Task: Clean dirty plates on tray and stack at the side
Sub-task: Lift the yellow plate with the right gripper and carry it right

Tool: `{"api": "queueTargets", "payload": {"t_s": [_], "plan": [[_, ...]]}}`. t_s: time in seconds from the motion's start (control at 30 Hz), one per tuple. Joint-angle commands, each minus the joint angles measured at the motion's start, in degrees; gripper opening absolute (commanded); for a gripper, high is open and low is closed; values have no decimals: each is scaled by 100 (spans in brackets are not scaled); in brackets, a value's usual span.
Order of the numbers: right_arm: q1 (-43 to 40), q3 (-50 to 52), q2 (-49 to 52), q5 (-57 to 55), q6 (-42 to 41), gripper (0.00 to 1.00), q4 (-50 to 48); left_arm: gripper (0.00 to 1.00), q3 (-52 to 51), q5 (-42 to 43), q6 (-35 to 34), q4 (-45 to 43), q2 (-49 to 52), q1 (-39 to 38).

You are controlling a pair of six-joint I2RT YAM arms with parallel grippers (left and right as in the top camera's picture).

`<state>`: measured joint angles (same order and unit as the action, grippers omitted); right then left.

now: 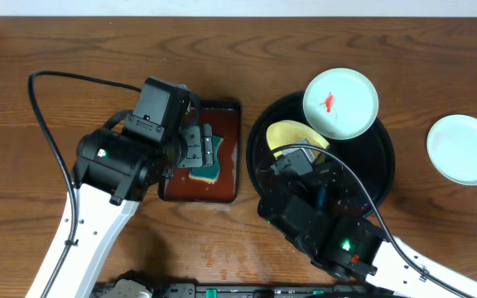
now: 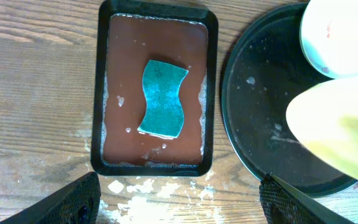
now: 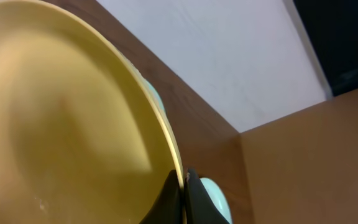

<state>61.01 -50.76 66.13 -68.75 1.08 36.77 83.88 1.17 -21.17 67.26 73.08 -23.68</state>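
My right gripper (image 1: 301, 152) is shut on the rim of the pale yellow plate (image 1: 288, 135) and holds it tilted over the round black tray (image 1: 386, 157). The right wrist view shows the fingers (image 3: 184, 186) pinching that plate's edge (image 3: 61, 124). A white plate with a red smear (image 1: 340, 102) rests on the tray's far rim. A second white plate (image 1: 464, 149) lies on the table to the right. My left gripper (image 1: 199, 151) hangs open above a teal sponge (image 2: 162, 98); its fingers (image 2: 179, 199) are spread wide.
The sponge lies in a small rectangular reddish-brown tray (image 2: 123, 81) with wet foam, left of the black tray (image 2: 253, 118). Foam spots mark the wooden table (image 2: 166, 199) in front of it. A black cable (image 1: 48, 124) loops at the left.
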Motion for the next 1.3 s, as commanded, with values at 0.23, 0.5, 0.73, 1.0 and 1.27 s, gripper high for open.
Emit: {"api": "queueTargets", "payload": {"t_s": [0.23,0.5,0.73,1.0,1.27], "plan": [[59,-22,-11,-772,501,1,-39,83,35,-28,9,17,-11,15],[59,-22,-11,-769,501,1,-219,83,35,-28,9,17,-11,15],[59,-22,-11,-772,501,1,-236,84,35,-28,9,17,-11,15],[59,-22,-11,-772,501,1,-236,84,35,-28,9,17,-11,15],[59,-22,-11,-772,501,1,-236,84,35,-28,9,17,-11,15]]}}
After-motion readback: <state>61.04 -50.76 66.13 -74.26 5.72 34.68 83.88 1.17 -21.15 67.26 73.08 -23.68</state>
